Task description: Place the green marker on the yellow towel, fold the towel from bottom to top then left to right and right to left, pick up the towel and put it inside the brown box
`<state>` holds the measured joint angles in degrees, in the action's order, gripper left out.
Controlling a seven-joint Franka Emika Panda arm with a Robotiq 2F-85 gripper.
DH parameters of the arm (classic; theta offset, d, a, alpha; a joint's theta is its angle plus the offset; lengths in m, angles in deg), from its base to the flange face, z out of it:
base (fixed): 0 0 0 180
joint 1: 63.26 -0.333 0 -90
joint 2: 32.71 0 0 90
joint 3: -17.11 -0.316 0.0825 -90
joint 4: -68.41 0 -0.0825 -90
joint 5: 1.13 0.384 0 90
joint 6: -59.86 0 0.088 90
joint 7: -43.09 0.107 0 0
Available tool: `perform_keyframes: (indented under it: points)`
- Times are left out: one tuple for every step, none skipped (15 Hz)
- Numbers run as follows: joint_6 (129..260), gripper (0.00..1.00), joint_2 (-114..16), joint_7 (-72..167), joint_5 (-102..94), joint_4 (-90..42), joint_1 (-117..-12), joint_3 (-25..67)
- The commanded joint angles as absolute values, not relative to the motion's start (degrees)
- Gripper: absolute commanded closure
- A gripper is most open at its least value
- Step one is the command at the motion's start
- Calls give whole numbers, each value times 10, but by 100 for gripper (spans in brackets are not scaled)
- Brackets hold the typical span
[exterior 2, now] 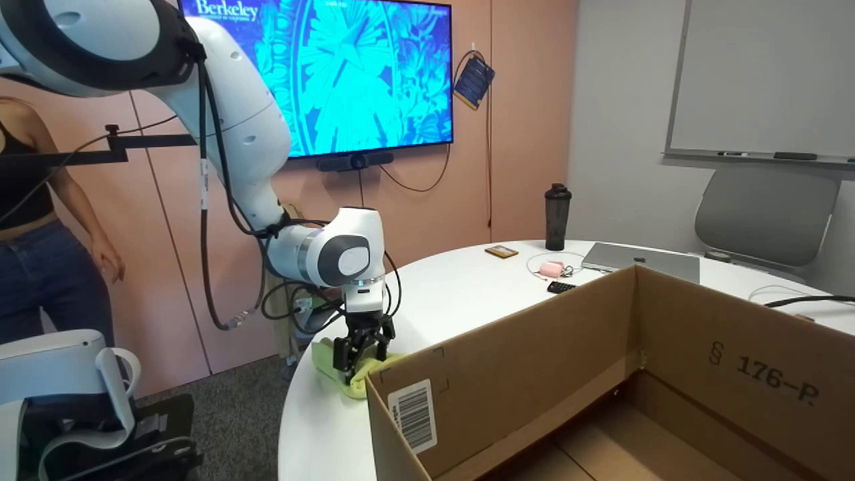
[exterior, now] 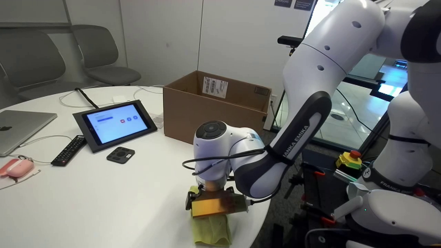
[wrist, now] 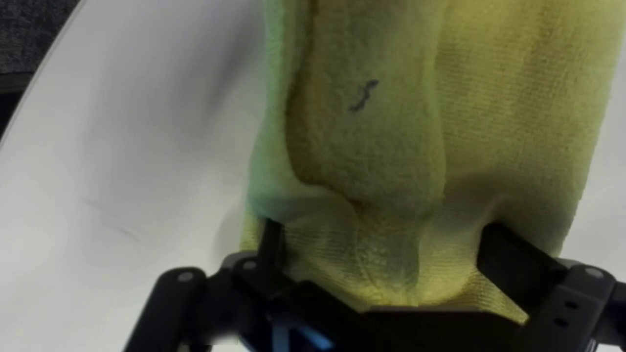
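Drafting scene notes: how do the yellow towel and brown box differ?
Form: the yellow towel is cloth folded over on itself; the brown box is cardboard, upright and open-topped. Size: the towel, as it lies, is far smaller than the box. Markings: the towel carries a dark squiggle, the box a printed white label. Both sit on the white table.

yellow towel (wrist: 513, 98): cut off at wrist view's top | brown box (exterior 2: 534, 374): cropped (in an exterior view)
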<state>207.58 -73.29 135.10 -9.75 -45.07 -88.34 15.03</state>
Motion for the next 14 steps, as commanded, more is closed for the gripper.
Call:
perform_keyframes:
  points:
    - [2043,0,-757,1348,-93,-427,-902,160]
    - [2035,15,-758,1351,-92,-426,-903,160]
    - [2028,26,-758,1352,-92,-425,-903,160]
    - [2020,32,-758,1353,-92,-425,-903,159]
    - [2012,41,-756,1355,-92,-426,-903,159]
    - [2007,48,-754,1357,-93,-427,-903,159]
    - [2002,57,-752,1358,-94,-429,-903,159]
    - [1999,63,-749,1358,-95,-431,-903,159]
    - [1996,70,-746,1359,-95,-432,-903,159]
    - [1995,79,-744,1359,-96,-433,-903,159]
    - [1997,85,-740,1359,-95,-435,-902,158]
    - [1996,92,-736,1359,-97,-437,-902,159]
    - [1997,96,-730,1357,-96,-440,-900,158]
    - [1998,97,-722,1354,-97,-444,-899,157]
